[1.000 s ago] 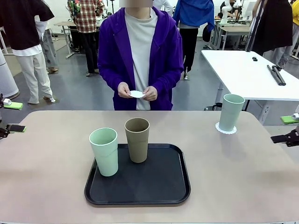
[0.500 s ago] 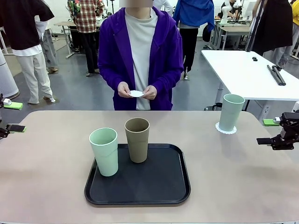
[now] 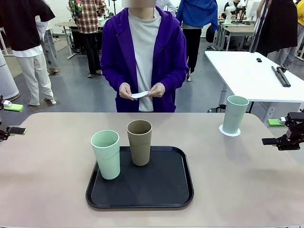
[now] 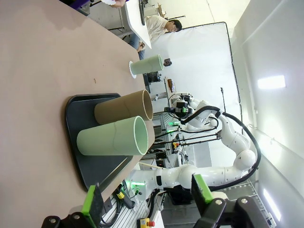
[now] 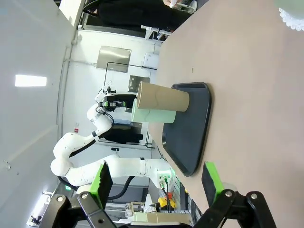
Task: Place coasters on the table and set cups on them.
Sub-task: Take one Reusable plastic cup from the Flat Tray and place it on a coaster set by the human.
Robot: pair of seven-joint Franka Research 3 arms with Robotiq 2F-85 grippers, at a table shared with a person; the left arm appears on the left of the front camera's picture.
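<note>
Across the beige table (image 3: pixel 52 185), a person holds a white coaster (image 3: pixel 139 95) in both hands. At the far right, one mint cup (image 3: pixel 235 114) stands on a lacy coaster (image 3: pixel 230 131). A second mint cup (image 3: pixel 106 154) and a tan cup (image 3: pixel 139 141) stand upright on the black tray (image 3: pixel 142 194). My left gripper (image 3: pixel 14 118) hangs open at the left edge and holds nothing. Over the right edge my right gripper (image 3: pixel 273 132) is open and empty. From the left wrist, the gripper (image 4: pixel 145 197) faces the near mint cup (image 4: pixel 114 137). From the right wrist, the gripper (image 5: pixel 156 183) looks toward the tan cup (image 5: pixel 164 100).
A white table (image 3: pixel 251 71) with black tools stands behind the right corner. Other people stand in the background. Bare tabletop lies on both sides of the tray and between it and the person.
My right gripper has come in from the right edge over the table. The person has tilted the coaster slightly in their hands. The cups and tray have not moved.
</note>
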